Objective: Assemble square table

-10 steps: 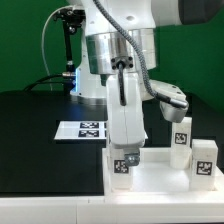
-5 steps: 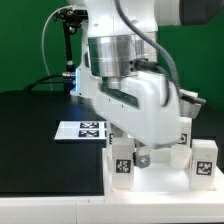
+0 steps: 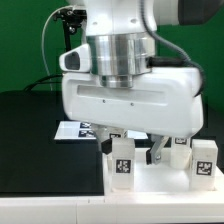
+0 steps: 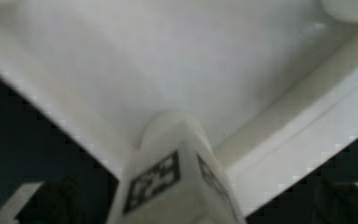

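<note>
The white square slab point(image 3: 150, 182) lies at the table's front, and it also shows in the wrist view point(image 4: 140, 70). One tagged leg point(image 3: 122, 161) stands upright on its near corner at the exterior view's left. My gripper point(image 3: 131, 148) is straight above this leg, with the hand turned broadside to the camera. In the wrist view the leg point(image 4: 172, 178) stands between the dark fingers point(image 4: 43, 203), with a gap on each side. The gripper point(image 4: 194, 208) is open. Two more legs point(image 3: 181, 151) point(image 3: 205, 160) stand at the slab's right side. A fourth leg is partly hidden behind the near left leg.
The marker board point(image 3: 82, 129) lies flat on the black table behind the slab, partly hidden by my arm. A black camera stand with cables point(image 3: 62, 45) stands at the back on the exterior view's left.
My hand has turned about its vertical axis over the leg, from narrow-on to broadside. The leg's tag still faces the same way, and the other legs have not moved.
</note>
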Robot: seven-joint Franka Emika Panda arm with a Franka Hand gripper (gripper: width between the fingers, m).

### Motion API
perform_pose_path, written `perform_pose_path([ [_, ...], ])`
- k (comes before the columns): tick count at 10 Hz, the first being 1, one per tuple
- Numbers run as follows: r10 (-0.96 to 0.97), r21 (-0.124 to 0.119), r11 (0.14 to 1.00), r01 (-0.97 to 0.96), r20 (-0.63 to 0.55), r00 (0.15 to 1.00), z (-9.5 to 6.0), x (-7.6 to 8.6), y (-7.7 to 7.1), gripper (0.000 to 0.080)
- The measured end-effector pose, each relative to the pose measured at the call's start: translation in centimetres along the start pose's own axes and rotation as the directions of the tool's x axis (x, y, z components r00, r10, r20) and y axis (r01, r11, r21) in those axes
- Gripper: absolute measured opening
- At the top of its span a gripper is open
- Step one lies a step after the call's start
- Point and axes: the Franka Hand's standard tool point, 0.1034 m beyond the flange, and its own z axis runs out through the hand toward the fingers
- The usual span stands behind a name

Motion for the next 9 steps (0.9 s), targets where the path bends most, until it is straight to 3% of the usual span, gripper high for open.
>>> perform_pose_path([
  [2, -0.277, -0.008, 0.961, 0.277, -0.04, 0.96, -0.17, 0.51, -0.39, 0.0648],
  [4, -0.249, -0.01, 0.968, 0.249, -0.04, 0.968, -0.13, 0.58, -0.23, 0.0648],
  [6, -0.173, -0.006, 0.985, 0.173, -0.04, 0.984, -0.08, 0.57, -0.22, 0.0369],
  [7, -0.094, -0.004, 0.996, 0.094, -0.04, 0.995, -0.04, 0.56, -0.18, 0.0369],
  [8, -0.037, -0.007, 0.999, 0.037, -0.039, 0.999, 0.02, 0.64, 0.12, 0.0291],
  [9, 0.089, -0.003, 0.996, -0.089, -0.041, 0.995, -0.03, 0.73, 0.19, 0.0291],
])
